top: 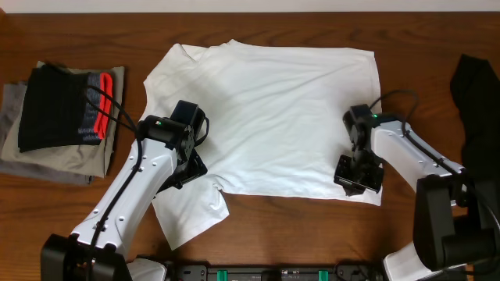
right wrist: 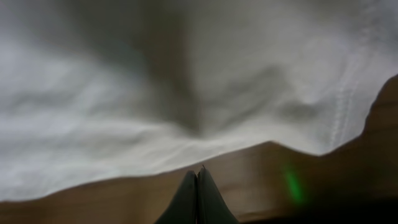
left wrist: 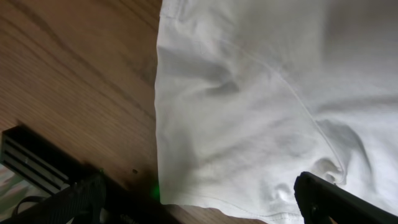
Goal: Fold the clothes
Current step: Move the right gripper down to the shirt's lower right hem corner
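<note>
1. The white short-sleeved cotton T-shirt (top: 273,109) is lying spread flat in the middle of the brown wooden bench (top: 422,31). Its shoulders are pointing to the left edge and its hem to the right edge.
2. The left gripper (top: 190,166) is hovering over the near sleeve (top: 191,211), close to the near edge. In the wrist view its fingers (left wrist: 336,202) are standing wide apart, with the sleeve seam between them, and they are gripping nothing.
3. The right gripper (top: 359,178) is sitting on the near hem corner (top: 373,195), toward the near right corner of the bench. Its fingertips (right wrist: 198,199) are pressing tight together at the cloth's edge. I cannot tell whether they are nipping any of the hem.
4. I'm reading this as the very start of the first fold, since nothing on the shirt is doubled over yet.
5. The next move is probably asking the right fingers to draw the hem to the right while the left gripper stays still. The right side would be opening after that pull. Then both would be taking hold, lifting together and carrying the near side toward the far edge, keeping the cloth taut so it isn't bunching.
6. No basket or bin is showing. By the left edge, a black folded garment with red stripes (top: 58,109) is resting on a grey folded cloth (top: 47,160).
7. A loose black garment (top: 476,86) is waiting unfolded at the right edge.
</note>
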{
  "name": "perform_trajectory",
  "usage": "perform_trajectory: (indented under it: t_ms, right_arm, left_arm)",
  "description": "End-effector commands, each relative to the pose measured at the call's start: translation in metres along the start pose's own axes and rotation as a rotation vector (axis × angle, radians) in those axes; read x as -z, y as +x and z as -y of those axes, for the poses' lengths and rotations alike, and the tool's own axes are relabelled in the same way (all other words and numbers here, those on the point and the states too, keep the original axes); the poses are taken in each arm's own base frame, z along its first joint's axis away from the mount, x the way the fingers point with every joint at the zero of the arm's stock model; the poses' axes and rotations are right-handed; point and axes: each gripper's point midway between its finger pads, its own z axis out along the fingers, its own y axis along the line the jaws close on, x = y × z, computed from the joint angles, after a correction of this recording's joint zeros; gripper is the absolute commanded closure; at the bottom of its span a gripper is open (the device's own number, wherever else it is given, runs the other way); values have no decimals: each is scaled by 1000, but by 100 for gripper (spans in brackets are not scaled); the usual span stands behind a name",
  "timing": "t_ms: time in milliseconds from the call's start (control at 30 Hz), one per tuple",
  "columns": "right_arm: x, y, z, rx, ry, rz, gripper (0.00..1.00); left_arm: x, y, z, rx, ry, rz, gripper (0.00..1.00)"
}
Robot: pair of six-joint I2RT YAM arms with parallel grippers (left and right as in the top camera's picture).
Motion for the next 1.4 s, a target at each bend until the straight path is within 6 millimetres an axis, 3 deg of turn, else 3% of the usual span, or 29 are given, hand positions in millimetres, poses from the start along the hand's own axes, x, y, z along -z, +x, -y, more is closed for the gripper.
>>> perform_trajectory:
  t_ms: [0, 533, 900, 1100, 1367]
  right_arm:
    - [-5, -2, 11, -80, -24, -2, 99]
    - [-26, -32, 44, -241, -87, 61, 99]
    - [-24, -54, 87, -389, -67, 111, 99]
    - [-20, -71, 107, -434, -99, 152, 99]
    - [4, -99, 118, -444, -132, 232, 99]
  left_arm:
    - [6, -6, -2, 5, -2, 29, 2]
    - [6, -5, -3, 4, -6, 26, 2]
    - [6, -5, -4, 3, -7, 24, 2]
    - [6, -5, -4, 3, -6, 25, 2]
    - [6, -5, -2, 5, 1, 26, 2]
